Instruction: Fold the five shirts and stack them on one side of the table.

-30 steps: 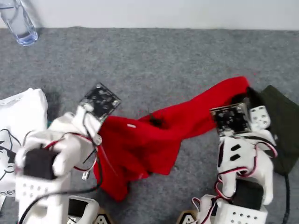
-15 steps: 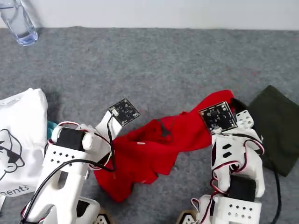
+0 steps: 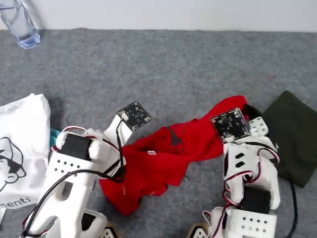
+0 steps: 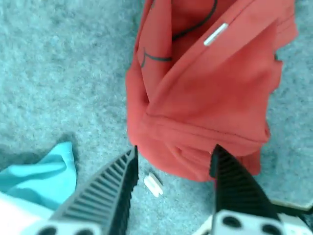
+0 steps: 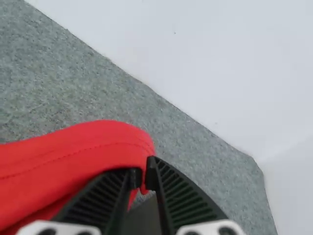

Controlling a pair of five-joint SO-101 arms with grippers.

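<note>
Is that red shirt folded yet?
No. The red shirt lies bunched in loose creases, one end pinched in the right arm's jaws.

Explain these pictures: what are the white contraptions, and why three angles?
The white contraptions are two robot arms. One picture looks down from a fixed camera over the grey table; the other two come from cameras on each arm's wrist, looking past its claw. On the table lie a red shirt, a white printed shirt, a dark green shirt and some teal cloth. The right claw is pinched shut on the red shirt's edge; the left claw hangs open above that shirt, holding nothing.
</note>
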